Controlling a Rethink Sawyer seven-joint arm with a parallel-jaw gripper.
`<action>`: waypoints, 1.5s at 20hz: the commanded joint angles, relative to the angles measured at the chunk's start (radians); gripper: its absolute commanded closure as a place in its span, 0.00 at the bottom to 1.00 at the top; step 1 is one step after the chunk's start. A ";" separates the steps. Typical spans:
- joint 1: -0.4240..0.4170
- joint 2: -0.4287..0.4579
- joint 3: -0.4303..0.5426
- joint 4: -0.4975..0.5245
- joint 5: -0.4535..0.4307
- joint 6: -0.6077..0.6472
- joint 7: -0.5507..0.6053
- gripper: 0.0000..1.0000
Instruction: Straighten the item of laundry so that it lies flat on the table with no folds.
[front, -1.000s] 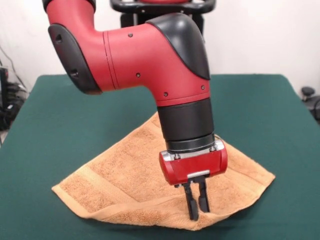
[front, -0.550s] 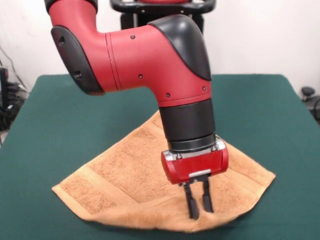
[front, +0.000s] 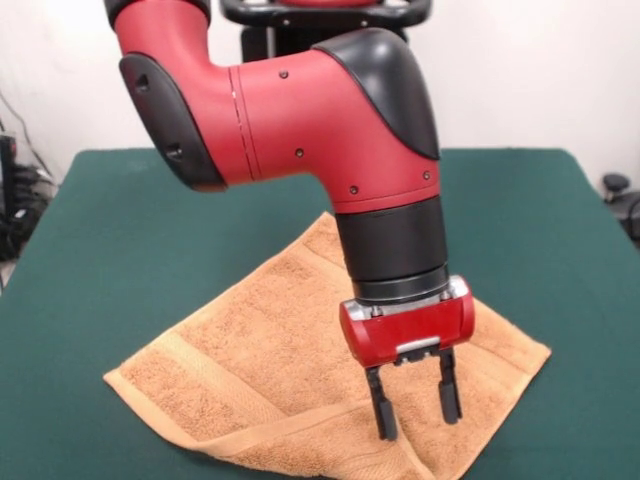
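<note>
Towel (front: 250, 370) sits near the 6 o'clock edge of the green table (front: 110, 220), and part of it is folded. Look at the bottom of the front view: a band of cloth runs along the near edge, doubled over the rest, so you can see a thick folded strip there.

Your gripper (front: 412, 408) is over the towel at about 5 o'clock, close to that folded part. Its two black fingers (front: 381, 412) are spread wide with nothing between them. You cannot tell if the tips touch the cloth.

I think this towel will be light and very soft. It will bend and flop, not slide like a plate. It is fluffy, so it should not slip out once you pinch it.

Take hold of just the top layer, at the folded edge or a corner. If you grab both layers, the fold may just move along with you.
</note>
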 joint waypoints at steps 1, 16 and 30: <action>0.019 0.039 0.015 0.066 0.044 0.146 0.004 0.00; -0.036 0.045 0.025 0.095 0.041 0.199 -0.082 0.00; -0.056 0.066 0.051 0.113 0.012 0.233 -0.124 0.00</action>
